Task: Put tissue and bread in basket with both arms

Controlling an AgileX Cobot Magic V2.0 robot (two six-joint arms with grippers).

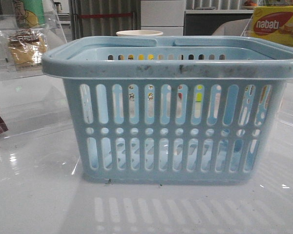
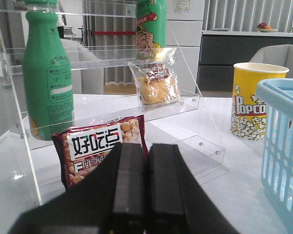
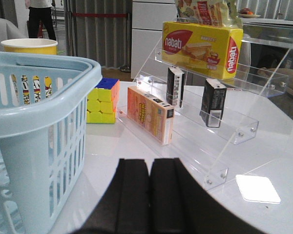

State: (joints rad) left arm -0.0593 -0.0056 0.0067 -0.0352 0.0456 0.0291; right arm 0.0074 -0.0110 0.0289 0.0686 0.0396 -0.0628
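On the left we see a clear acrylic shelf rack (image 2: pixel 188 100) on the white tabletop (image 1: pixel 39 200). A green bottle (image 2: pixel 48 78) stands on it, and the bread (image 2: pixel 157 87), golden slices in a crinkly clear bag, sits on the same tier further along. A red snack packet (image 2: pixel 100 146) leans at the foot of the rack, just beyond our left hand (image 2: pixel 146 187), whose two black fingers (image 2: pixel 128 185) are pressed together with nothing between them. A yellow popcorn cup (image 2: pixel 254 102) stands beside the light-blue basket (image 1: pixel 171 73), which fills the middle of the front view and sits upright on the tabletop. To the right of the basket lies a Rubik's cube (image 3: pixel 103 101), then a second clear stepped rack (image 3: pixel 224 131) bearing an orange box (image 3: pixel 149 113), two small dark packets (image 3: pixel 214 102) standing upright, and the yellow nabati box (image 3: pixel 202 41) on a higher tier. Which dark packet is the tissue we cannot tell. Our right hand (image 3: pixel 150 195) is likewise closed tight and empty.
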